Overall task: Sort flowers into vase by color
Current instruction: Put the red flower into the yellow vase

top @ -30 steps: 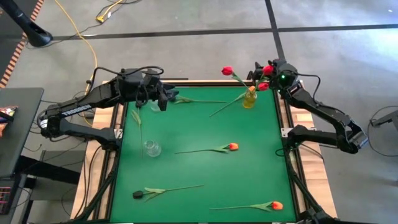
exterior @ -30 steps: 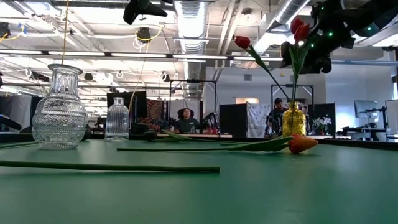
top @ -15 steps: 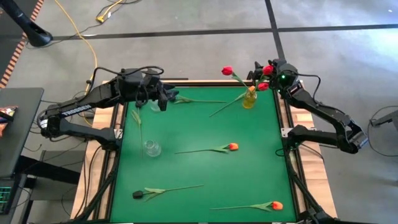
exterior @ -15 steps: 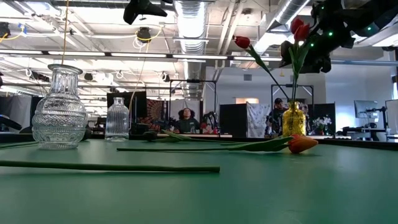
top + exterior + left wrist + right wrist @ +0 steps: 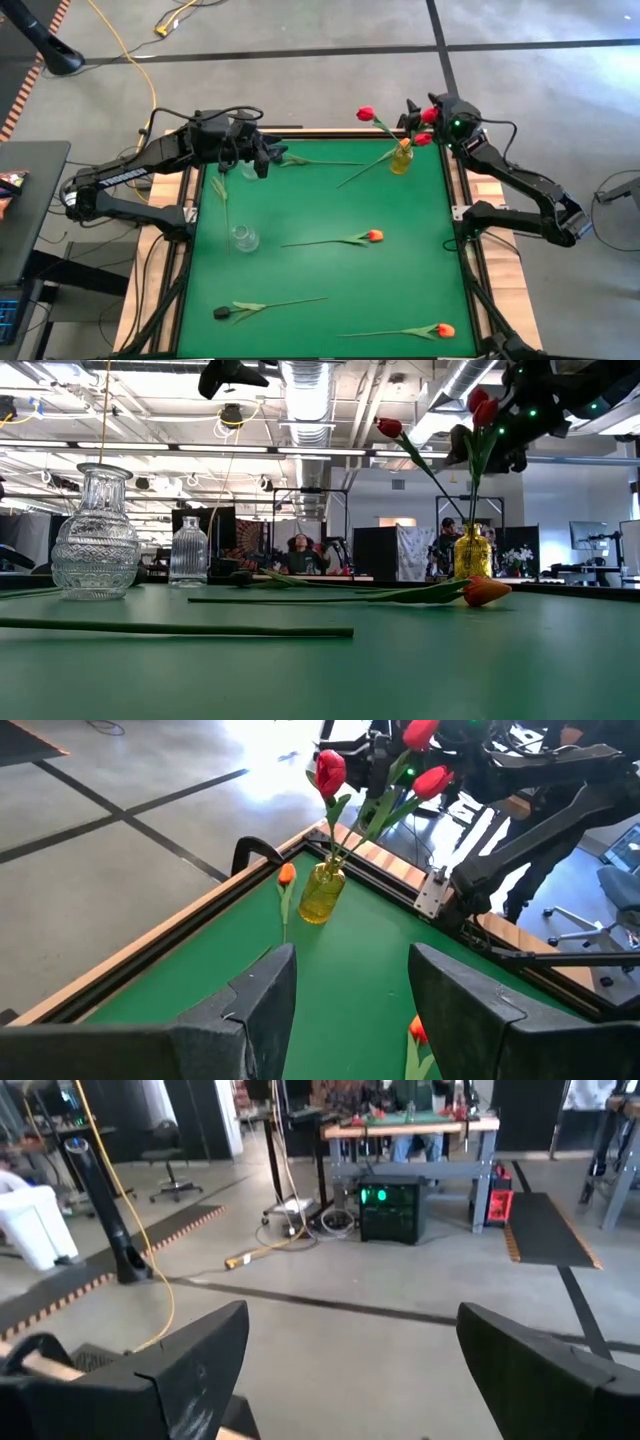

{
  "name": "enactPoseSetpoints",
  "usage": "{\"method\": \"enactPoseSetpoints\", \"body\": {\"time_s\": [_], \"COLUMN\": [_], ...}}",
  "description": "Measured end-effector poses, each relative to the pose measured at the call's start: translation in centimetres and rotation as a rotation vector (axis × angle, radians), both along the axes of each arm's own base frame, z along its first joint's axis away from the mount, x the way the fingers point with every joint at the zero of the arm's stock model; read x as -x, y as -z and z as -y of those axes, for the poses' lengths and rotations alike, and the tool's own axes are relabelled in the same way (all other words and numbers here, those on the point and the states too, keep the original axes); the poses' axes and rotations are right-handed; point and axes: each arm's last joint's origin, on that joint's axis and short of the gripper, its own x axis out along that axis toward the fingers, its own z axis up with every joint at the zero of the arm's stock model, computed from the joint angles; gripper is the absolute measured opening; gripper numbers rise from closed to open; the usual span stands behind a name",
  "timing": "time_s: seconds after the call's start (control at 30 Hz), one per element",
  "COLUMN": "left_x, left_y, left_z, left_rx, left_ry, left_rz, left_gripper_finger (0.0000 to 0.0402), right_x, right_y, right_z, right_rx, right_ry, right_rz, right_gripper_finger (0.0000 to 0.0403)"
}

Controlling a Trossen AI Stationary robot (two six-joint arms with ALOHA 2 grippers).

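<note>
tulips [image 5: 372, 236] strewn on green table [image 5: 330, 270], clear vase [image 5: 243, 238] — yellow vase [image 5: 401, 160] far corner

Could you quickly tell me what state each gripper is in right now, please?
Left gripper: open, nothing between its fingers.
Right gripper: wide open, holding nothing, beside the red tulips in the yellow glass vase.

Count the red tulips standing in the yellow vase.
3, all in the yellow vase at the table's far right corner: one leaning left, two beside the right gripper.
</note>
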Motion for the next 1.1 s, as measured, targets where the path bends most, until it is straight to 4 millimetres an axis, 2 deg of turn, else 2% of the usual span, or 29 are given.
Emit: {"method": "enactPoseSetpoints", "body": {"time_s": [0.1,0.43,0.87,1.1], "left_x": [0.0,0.0,0.0,0.0], "left_y": [0.0,0.0,0.0,0.0], "left_z": [0.0,0.0,0.0,0.0], "left_rx": [0.000,0.004,-0.006,-0.012], "left_ry": [0.000,-0.002,-0.009,-0.008], "left_rz": [0.000,0.001,-0.002,-0.005], "left_gripper_finger": [0.0180,0.0180,0.0180,0.0180], "right_x": [0.0,-0.3,-0.4,-0.6], "right_y": [-0.7,-4.7,-5.3,-5.9], "right_z": [0.1,0.1,-0.1,-0.3], "right_rx": [0.022,0.130,0.160,0.213], "right_ry": [0.002,-0.003,-0.013,-0.024], "right_rz": [0.017,0.094,0.067,0.108], "right_gripper_finger": [0.0385,0.0385,0.0386,0.0386]}}
